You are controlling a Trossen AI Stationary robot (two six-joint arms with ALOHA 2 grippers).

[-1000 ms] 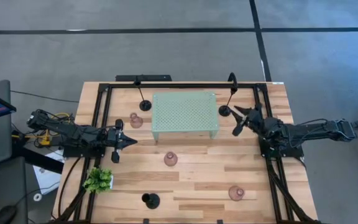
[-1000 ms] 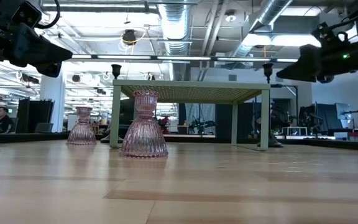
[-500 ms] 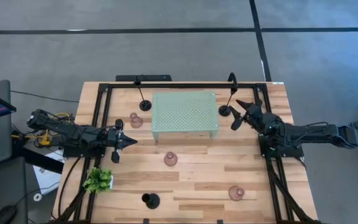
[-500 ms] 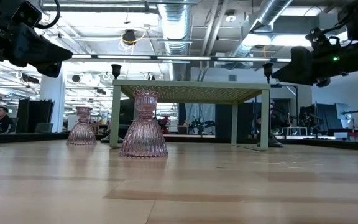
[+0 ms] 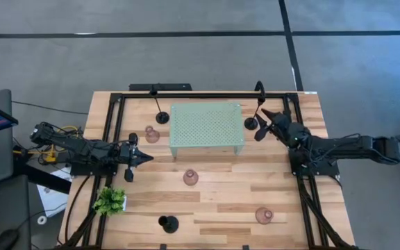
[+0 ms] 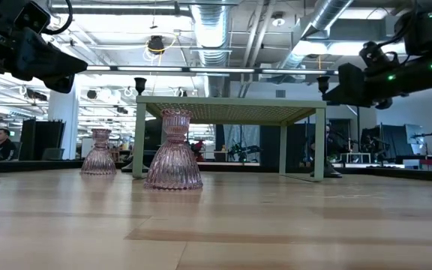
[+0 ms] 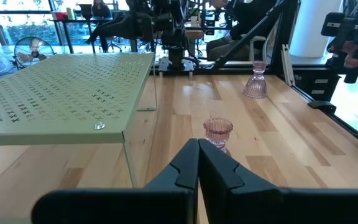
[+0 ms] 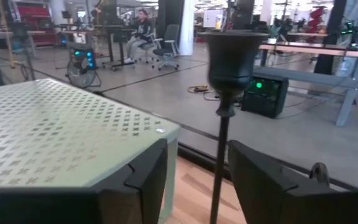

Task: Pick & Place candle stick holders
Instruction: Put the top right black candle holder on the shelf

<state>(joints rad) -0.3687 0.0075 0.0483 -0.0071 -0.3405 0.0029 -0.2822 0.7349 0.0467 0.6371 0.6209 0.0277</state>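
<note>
Two fingers of my right gripper parted, straddling thin stem of black holder, gripping nothing yet. Step: approach for pick. Next I'd close on stem, lift straight. Holder upright, long axis vertical, cup up, just beside green stand at right end. Left gripper shut, waiting left of stand.
</note>
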